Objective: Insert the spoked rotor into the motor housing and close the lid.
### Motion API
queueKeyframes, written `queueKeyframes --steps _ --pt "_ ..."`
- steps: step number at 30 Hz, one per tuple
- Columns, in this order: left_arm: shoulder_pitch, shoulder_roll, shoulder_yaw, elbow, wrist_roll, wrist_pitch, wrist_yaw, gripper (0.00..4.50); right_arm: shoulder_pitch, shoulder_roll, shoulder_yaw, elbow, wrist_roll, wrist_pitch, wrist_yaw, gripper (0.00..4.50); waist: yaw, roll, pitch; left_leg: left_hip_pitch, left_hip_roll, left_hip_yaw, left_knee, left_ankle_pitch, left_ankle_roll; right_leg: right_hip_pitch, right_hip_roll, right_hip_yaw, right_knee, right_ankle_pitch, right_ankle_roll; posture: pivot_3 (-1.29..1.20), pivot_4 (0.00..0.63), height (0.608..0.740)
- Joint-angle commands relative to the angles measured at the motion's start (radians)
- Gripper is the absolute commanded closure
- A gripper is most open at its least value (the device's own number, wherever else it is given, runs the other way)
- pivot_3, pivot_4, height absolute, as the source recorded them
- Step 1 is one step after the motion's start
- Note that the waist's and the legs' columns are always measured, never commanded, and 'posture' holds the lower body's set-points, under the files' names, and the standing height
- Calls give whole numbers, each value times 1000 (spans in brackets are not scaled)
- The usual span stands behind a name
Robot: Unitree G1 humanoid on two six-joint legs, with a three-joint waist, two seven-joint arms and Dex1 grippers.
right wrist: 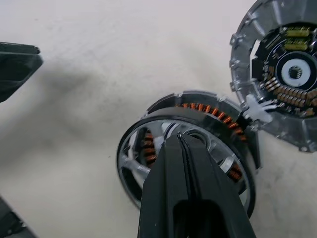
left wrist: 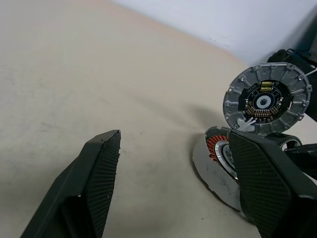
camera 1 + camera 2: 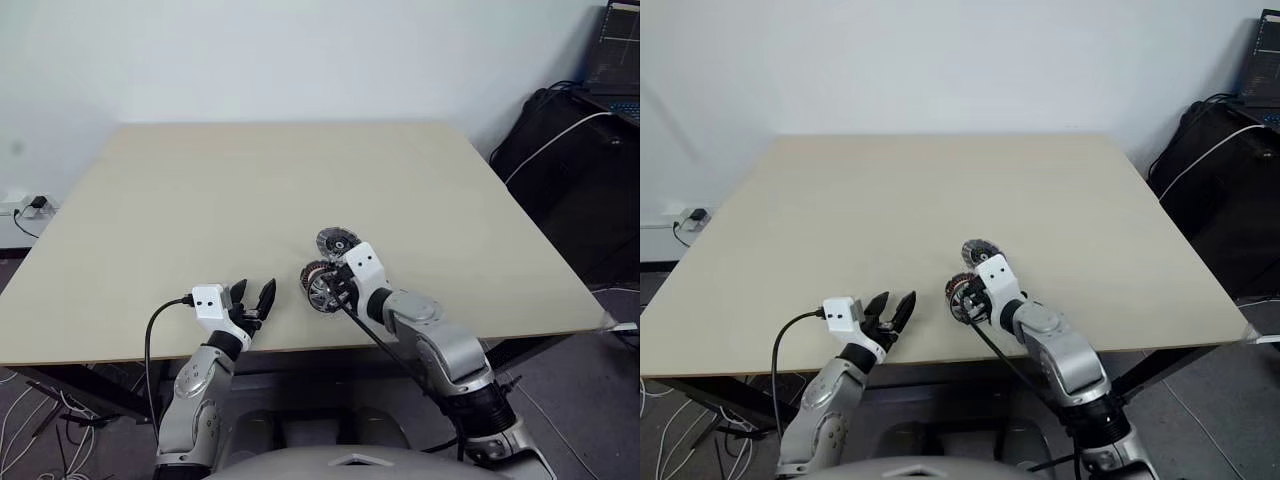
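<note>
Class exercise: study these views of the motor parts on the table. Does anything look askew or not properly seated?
Yes. The spoked rotor sits tilted in the motor housing, with copper windings exposed along one side. The shut right gripper rests over its hub. The lid lies apart on the table.

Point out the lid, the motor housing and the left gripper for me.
lid [image 1: 257,42]: right wrist view, on its segmented grey rim.
motor housing [image 1: 210,110]: right wrist view, on its copper windings.
left gripper [image 3: 254,297]: left eye view, between its open fingertips.
</note>
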Motion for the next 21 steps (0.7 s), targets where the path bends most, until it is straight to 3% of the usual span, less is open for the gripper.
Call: queueKeyframes --steps 1,21 --pt "-18 -4 -6 -45 -4 -13 -5 864 -42 12 -10 14 -8 -30 1 4500 0 0 0 0 0 0 0 0 0 0 0 0 0 0 0 0 0 740" --pt "-9 -14 -19 -46 -8 -3 0 864 -155 36 -16 112 -63 -46 -7 4500 -1 0 0 0 0 1 0 0 0 0 0 0 0 0 0 0 0 740"
